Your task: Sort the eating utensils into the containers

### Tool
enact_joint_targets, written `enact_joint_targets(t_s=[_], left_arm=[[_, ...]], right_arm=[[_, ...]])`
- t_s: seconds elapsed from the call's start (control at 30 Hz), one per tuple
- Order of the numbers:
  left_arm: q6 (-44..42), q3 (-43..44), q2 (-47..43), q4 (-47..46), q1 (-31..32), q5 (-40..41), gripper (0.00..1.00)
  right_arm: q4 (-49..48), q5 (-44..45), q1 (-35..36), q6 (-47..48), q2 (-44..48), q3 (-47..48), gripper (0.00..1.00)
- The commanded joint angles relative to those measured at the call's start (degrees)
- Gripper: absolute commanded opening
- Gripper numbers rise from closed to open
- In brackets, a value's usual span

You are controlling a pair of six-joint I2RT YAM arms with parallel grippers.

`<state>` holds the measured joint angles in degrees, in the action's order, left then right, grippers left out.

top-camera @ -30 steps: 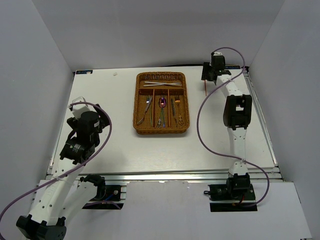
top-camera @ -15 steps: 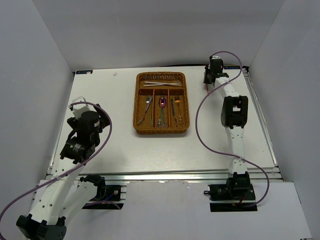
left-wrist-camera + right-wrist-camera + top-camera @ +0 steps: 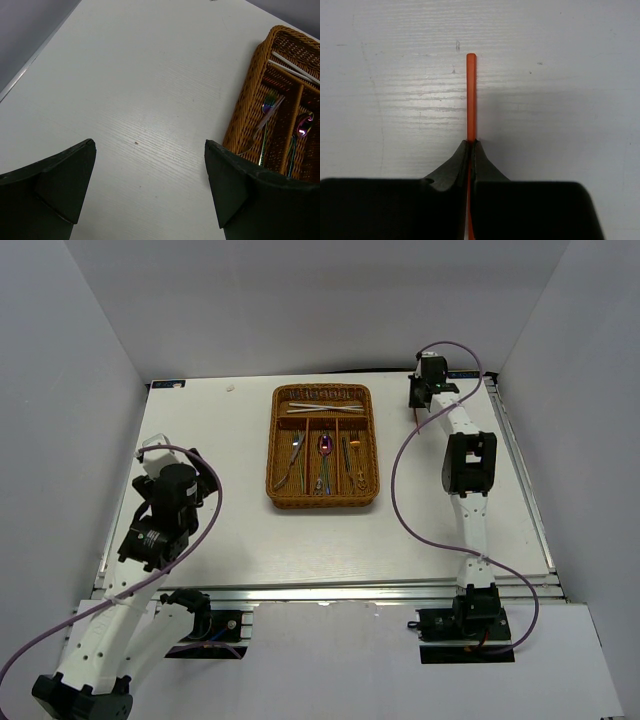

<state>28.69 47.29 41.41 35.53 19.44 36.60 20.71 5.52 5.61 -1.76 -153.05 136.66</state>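
Note:
A thin red chopstick (image 3: 471, 95) lies on the white table at the far right, pointing away from me in the right wrist view. My right gripper (image 3: 471, 142) is shut on it, both fingertips pinching its near part. The top view shows that gripper (image 3: 421, 398) right of the brown wicker tray (image 3: 271, 452). Silver chopsticks (image 3: 325, 407) lie in the tray's crosswise slot. A purple spoon (image 3: 325, 445) and forks (image 3: 294, 455) lie in the long slots. My left gripper (image 3: 150, 165) is open over bare table, with the tray (image 3: 245, 100) to its right.
White walls close in the table on the left, back and right. The table's left edge (image 3: 30, 65) runs near the left gripper. A purple cable (image 3: 400, 470) loops beside the right arm.
The right gripper has closed from open onto the red chopstick and moved slightly down toward the table. The left arm has stayed where it was.

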Motion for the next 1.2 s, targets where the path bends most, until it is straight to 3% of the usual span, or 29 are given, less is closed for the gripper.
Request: enact_joint_targets(t_s=[0.0, 0.1, 0.23, 0.37, 0.47, 0.8, 0.9, 1.03, 1.17], left_arm=[[-0.39, -0.18, -0.98, -0.46, -0.28, -0.21, 0.98], [-0.39, -0.18, -1.42, -0.46, -0.28, -0.21, 0.98], [-0.3, -0.18, -1.94, -0.46, -0.28, -0.21, 0.98], [-0.21, -0.27, -2.73, -0.55, -0.28, -0.21, 0.98], [-0.21, -0.35, -3.0, -0.55, -0.28, -0.21, 0.98], [-0.21, -0.35, -3.26, -0.55, -0.28, -0.21, 0.98], [-0.21, -0.27, -2.82, -0.63, -0.19, -0.21, 0.98], [-0.3, -0.27, -2.12, -0.72, -0.28, -0.91, 0.98], [-0.56, -0.27, -2.03, -0.9, -0.28, -1.44, 0.98]], right_arm=[[10.72, -2.18, -0.68, 1.41, 2.14, 1.06, 0.0], [14.09, -2.27, -0.68, 1.41, 7.38, -4.18, 0.0], [4.64, -1.82, -0.51, 0.71, 21.54, -28.74, 0.0], [-4.96, -4.99, 0.02, 3.67, 35.68, -40.12, 0.0], [-8.58, -8.94, 0.11, 5.01, 40.19, -42.44, 0.0], [-12.54, -18.26, 6.07, 14.4, 40.03, -38.94, 0.0], [-13.06, -18.79, 10.55, 19.86, 35.91, -31.39, 0.0], [-10.95, -27.98, 12.14, 26.87, 28.17, -16.9, 0.0], [-10.96, -31.87, 13.38, 33.47, 20.1, -8.18, 0.0]])
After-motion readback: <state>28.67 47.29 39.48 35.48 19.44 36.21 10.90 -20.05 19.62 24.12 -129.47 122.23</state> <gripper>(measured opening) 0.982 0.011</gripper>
